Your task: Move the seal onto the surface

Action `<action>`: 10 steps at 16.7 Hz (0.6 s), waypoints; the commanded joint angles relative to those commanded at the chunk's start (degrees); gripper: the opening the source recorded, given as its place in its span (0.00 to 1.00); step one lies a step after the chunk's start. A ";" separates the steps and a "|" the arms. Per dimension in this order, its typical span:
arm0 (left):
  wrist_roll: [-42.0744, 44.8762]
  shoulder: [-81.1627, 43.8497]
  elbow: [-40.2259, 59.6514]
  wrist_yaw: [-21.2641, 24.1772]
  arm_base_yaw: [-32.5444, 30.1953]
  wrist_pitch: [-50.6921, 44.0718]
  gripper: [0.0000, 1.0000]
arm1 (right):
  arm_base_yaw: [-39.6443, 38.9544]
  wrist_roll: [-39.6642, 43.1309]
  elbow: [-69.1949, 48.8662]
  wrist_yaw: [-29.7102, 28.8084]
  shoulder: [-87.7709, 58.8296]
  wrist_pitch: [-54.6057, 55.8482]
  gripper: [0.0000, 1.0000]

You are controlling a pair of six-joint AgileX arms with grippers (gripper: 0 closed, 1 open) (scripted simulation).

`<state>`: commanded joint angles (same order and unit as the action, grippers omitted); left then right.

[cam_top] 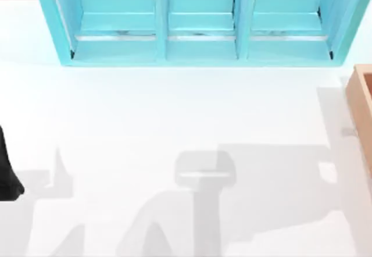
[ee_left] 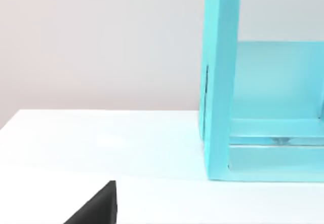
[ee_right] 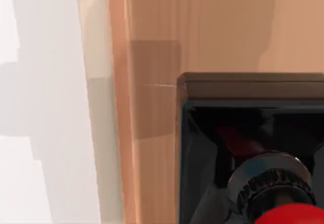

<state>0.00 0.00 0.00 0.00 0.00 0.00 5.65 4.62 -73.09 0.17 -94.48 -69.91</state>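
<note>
The seal (ee_right: 291,216), red knob up, sits inside the tan wooden box (ee_right: 152,82), close under my right arm, whose grip I cannot tell, with the white tabletop (ee_right: 45,107) just beside the box.

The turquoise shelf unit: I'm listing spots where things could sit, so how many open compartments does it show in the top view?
3. The turquoise shelf unit shows three compartments side by side: left, middle, right. Its upper part is cut off, so more may be hidden.
</note>
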 joint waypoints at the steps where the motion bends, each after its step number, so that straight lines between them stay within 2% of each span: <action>1: 0.00 0.00 0.00 0.00 0.00 0.00 1.00 | -3.31 -3.19 -2.61 0.02 0.59 -3.95 0.00; 5: 0.00 0.00 0.00 0.00 0.00 0.00 1.00 | -14.00 -13.58 -11.64 -0.01 3.71 -14.76 0.00; 10: 0.00 0.00 0.00 0.00 0.00 0.00 1.00 | -16.03 -15.62 -13.67 -0.05 4.44 -16.76 0.00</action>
<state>0.00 0.00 0.00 0.00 0.00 0.00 -10.38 -11.00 -86.77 0.12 -90.04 -86.67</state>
